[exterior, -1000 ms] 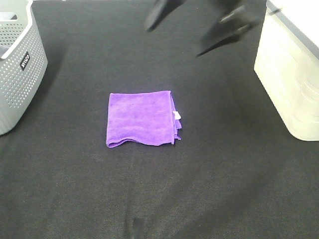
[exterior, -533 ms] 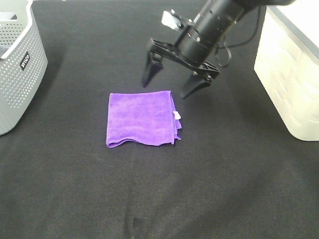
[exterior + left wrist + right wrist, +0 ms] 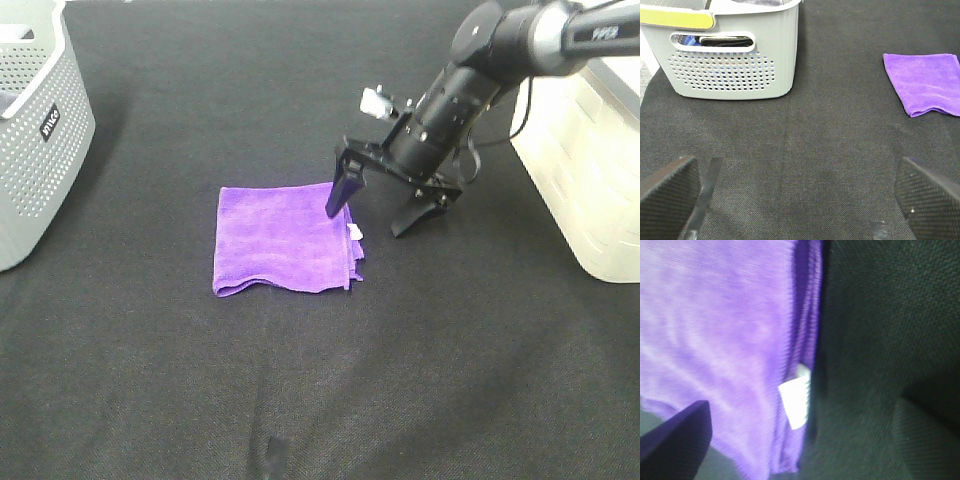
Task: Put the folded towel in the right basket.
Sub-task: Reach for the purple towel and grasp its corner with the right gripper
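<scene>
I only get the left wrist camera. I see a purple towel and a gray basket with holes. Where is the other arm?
Observer: The right gripper is down at the towel. It is open, with one finger over the towel's edge and the other over the bare table.
Operator: Is there another basket for the towel?
Observer: Yes. A cream basket stands at the right side of the table, past that arm.
Operator: Is anything stuck on the towel?
Observer: A small white tag sticks out of its folded edge, between the two fingers.
</scene>
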Controlling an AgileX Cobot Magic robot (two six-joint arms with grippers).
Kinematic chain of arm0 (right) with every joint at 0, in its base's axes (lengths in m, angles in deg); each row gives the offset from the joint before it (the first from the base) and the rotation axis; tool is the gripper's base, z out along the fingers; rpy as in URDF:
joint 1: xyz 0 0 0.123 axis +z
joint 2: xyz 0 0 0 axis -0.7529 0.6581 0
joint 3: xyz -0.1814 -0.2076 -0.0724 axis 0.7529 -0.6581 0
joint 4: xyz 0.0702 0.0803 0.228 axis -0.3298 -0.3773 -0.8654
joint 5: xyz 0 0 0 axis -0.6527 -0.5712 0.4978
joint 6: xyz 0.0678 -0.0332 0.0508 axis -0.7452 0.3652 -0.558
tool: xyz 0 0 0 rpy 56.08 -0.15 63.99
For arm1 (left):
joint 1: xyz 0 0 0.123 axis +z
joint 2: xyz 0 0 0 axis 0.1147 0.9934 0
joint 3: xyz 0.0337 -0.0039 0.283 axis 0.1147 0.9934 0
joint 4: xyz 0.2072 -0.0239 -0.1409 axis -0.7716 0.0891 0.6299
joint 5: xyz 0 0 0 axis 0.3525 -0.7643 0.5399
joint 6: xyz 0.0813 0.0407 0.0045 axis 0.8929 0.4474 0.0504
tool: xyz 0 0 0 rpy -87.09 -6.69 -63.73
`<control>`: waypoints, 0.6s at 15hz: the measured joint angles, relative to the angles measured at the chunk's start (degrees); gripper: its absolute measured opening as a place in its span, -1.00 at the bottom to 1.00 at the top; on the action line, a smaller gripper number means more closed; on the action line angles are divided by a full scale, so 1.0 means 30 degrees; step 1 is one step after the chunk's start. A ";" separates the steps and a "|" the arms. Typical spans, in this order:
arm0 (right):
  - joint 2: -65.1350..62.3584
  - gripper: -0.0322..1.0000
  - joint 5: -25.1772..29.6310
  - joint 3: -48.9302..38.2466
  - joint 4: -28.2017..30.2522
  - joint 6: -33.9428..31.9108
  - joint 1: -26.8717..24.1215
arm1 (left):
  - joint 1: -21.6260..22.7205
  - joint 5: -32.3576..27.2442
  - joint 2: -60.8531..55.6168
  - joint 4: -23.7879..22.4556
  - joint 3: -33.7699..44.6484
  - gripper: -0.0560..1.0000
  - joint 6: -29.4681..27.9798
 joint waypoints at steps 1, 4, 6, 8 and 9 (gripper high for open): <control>0.0095 0.84 -0.0134 0.0057 -0.0267 0.0172 -0.0019 | 0.0000 0.0000 0.0000 0.0000 0.0000 0.98 0.0000; 0.0382 0.83 -0.0210 0.0191 -0.0840 0.0382 -0.0019 | 0.0000 0.0000 0.0000 0.0000 0.0000 0.98 0.0000; 0.0611 0.81 -0.0248 0.0210 -0.1432 0.0516 -0.0019 | 0.0000 0.0000 0.0000 0.0000 0.0000 0.98 0.0000; 0.1050 0.77 -0.0306 0.0420 -0.2196 0.0516 0.0172 | 0.0000 0.0000 0.0000 0.0000 0.0000 0.98 0.0000; 0.1432 0.72 -0.0726 0.0554 -0.2807 0.0516 0.0707 | 0.0000 0.0000 0.0000 0.0000 0.0000 0.98 0.0000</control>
